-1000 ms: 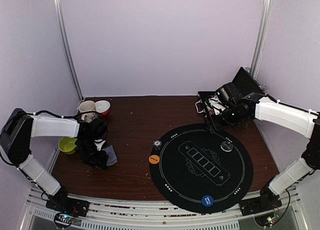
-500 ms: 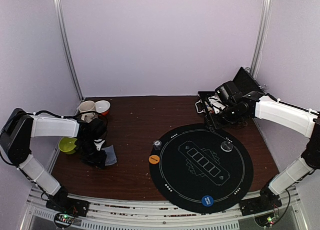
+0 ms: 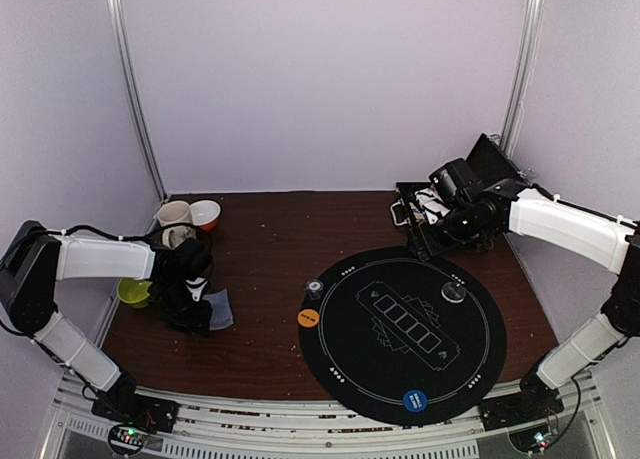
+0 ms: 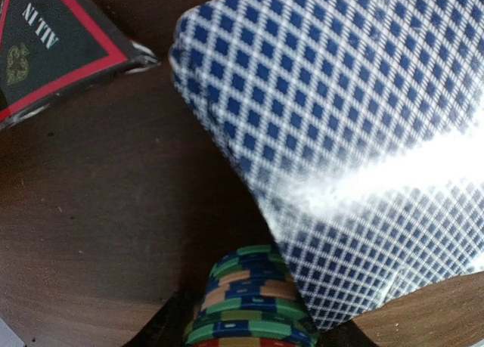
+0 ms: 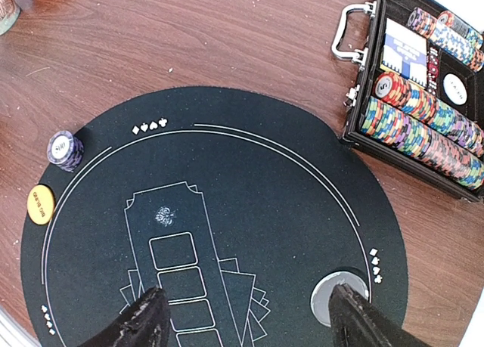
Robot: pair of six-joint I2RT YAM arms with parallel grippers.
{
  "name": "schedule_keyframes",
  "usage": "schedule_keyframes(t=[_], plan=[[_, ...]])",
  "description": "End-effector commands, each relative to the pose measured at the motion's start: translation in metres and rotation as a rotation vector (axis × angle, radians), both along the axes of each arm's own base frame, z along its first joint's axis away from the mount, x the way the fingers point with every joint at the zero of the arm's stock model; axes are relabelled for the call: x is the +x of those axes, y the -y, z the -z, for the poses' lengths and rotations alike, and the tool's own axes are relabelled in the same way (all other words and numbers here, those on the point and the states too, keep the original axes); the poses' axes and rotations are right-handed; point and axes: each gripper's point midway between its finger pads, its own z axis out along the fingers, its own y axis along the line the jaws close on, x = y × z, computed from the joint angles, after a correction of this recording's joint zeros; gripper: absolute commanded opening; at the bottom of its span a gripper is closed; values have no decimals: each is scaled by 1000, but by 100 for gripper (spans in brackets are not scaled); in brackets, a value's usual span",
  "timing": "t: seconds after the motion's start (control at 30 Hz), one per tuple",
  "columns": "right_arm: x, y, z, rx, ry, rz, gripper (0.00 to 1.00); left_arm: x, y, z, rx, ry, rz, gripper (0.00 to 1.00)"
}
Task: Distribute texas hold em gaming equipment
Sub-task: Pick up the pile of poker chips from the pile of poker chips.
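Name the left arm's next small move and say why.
Probably back the left gripper away from the striped chip stack. The stack sits between its jaws, and the blue-checked card lies close beside it, so the gripper should back off cleanly, leaving the stack standing.

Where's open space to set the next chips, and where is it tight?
Bare wood runs along the back between the orange bowl and the chip case; the middle of the mat is free too. Crowded around the left gripper: cards, chip stack, green bowl.
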Motion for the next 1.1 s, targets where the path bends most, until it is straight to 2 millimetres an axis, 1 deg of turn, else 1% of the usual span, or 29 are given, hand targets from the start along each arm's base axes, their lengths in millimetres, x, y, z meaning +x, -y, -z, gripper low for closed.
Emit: schedule_keyframes(t=[0.0, 0.07, 0.23, 0.37, 0.43, 0.47, 0.5, 0.63, 0.8, 1.07], plan=[[1, 3, -4, -16, 2, 5, 75, 2, 8, 11, -27, 8, -11, 52], [2, 3, -3, -18, 1, 5, 75, 2, 11, 12, -44, 8, -12, 50], [3, 2, -5, -14, 1, 4, 75, 5, 13, 12, -48, 11, -2, 38], [1, 3, -5, -16, -1, 4, 75, 4, 13, 11, -43, 4, -1, 24], [1, 3, -5, -19, -5, 5, 75, 2, 12, 10, -40, -5, -4, 15], [1, 4, -5, -20, -5, 5, 75, 1, 12, 9, -41, -8, -3, 9], [1, 4, -5, -21, -4, 6, 75, 0, 12, 8, -43, -9, -3, 0], [2, 3, -7, -17, 0, 5, 75, -2, 11, -1, -45, -10, -2, 0], [3, 2, -10, -13, 6, 3, 76, 5, 14, -20, -59, 22, 13, 0], [2, 3, -10, -16, 7, 5, 76, 6, 16, -36, -61, 26, 29, 0]])
